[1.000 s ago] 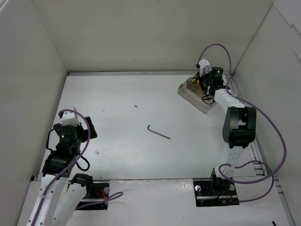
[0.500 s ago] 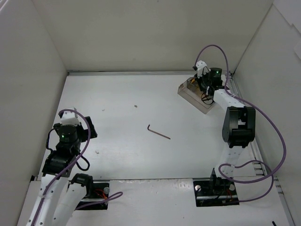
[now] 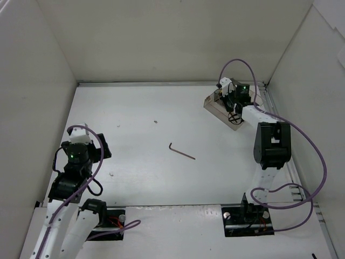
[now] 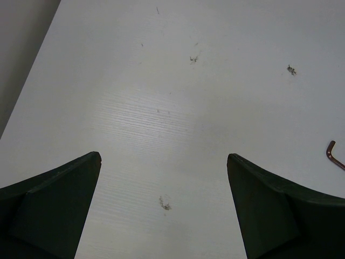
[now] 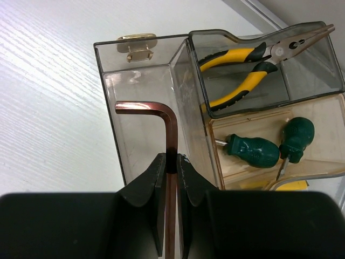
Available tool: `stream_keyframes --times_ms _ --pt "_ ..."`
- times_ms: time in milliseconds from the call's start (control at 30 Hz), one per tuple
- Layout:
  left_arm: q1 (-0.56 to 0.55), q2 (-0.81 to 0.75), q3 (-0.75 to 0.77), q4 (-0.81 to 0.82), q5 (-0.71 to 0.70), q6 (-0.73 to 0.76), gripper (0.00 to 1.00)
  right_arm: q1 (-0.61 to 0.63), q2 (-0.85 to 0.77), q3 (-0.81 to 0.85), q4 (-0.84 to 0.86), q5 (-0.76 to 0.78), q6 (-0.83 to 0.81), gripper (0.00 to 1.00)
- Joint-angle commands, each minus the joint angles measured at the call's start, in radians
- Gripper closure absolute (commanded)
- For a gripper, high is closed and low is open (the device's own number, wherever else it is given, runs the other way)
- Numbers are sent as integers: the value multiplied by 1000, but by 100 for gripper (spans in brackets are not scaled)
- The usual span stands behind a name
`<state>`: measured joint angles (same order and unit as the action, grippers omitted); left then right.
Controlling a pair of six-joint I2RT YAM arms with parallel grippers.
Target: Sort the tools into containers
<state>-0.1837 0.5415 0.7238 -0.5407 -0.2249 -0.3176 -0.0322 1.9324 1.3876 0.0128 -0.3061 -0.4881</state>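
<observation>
Over the box [image 5: 113,124] at the table's [image 3: 135,118] far right corner, the right gripper [image 5: 171,162] pinches a hex key [image 5: 161,110] by its long leg, jaws almost shut, with the short leg pointing left above the bare left compartment. A good drop, I judge, means lowering until the bend sits between the walls, then releasing. Pliers [image 5: 229,55] and screwdrivers [image 5: 253,150] fill neighbouring compartments. A second key [image 3: 181,151] lies mid-table. The left gripper [image 4: 163,156] hangs wide open, holding nothing.

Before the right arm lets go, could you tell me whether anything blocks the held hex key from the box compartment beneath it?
Nothing visible does: the hex key hangs over an empty-looking compartment of the box; the pliers and screwdrivers lie in neighbouring compartments.
</observation>
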Motion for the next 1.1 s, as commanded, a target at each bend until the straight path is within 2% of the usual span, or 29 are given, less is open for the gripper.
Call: stream_keyframes --times_ms 0,100,233,433,600,800,900,1067 --pt "-3 14 28 59 10 14 0 9 0 33 52 18 -12 98" --pt "-3 11 28 58 12 12 0 9 -4 39 39 24 11 94" --pt "-3 -3 28 54 12 11 0 9 -24 56 -6 71 101 79" --pt "-3 -26 26 54 10 8 0 20 -91 31 -40 90 183 66" --pt "-3 -40 26 58 10 6 0 49 -189 18 -94 78 223 62" --pt "-3 -29 32 50 9 -1 0 334 -248 -25 -166 140 334 61" --pt "-3 -41 32 50 13 -6 0 450 -247 -44 -223 163 426 57" --pt "-3 -60 32 39 -4 -17 0 621 -263 -117 -312 215 404 55"
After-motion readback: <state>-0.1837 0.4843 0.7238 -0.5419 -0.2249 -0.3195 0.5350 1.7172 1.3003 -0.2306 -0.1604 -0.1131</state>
